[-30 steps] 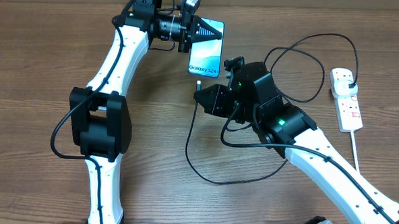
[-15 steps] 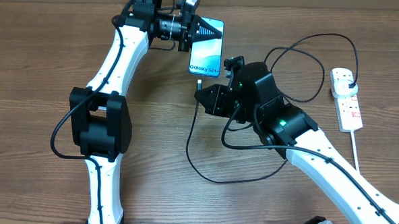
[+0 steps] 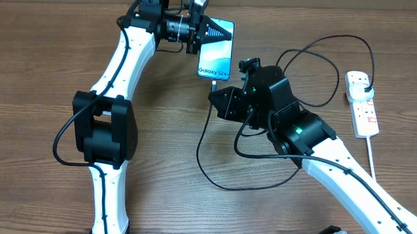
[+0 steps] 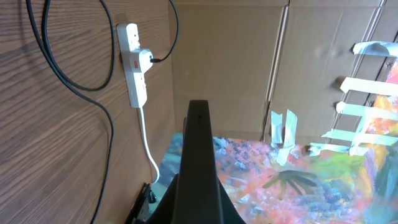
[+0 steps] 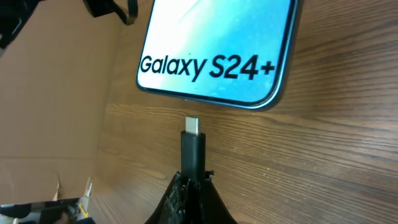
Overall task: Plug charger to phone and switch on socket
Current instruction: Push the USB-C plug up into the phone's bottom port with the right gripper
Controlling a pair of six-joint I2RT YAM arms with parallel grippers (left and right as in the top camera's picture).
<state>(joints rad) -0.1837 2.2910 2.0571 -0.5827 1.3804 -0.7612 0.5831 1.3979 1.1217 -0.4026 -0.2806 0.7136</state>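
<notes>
**Q:** Overhead?
**A:** The phone (image 3: 216, 57) is held above the desk (image 3: 48, 68) by the left tool. Its long axis runs far to near, and its near end faces the right tool (image 3: 212, 90), which is clamped on the charger (image 3: 199, 141).

**Q:** Left wrist?
**A:** The left tool (image 4: 198, 124) is narrow, fingers together. The socket (image 4: 134, 68) lies beyond it.

**Q:** Right wrist?
**A:** The connector points along the phone's axis, its tip just short of the edge.

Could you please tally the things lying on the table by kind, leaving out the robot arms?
Charger cable: 1
Power strip: 1
Total: 2
</notes>
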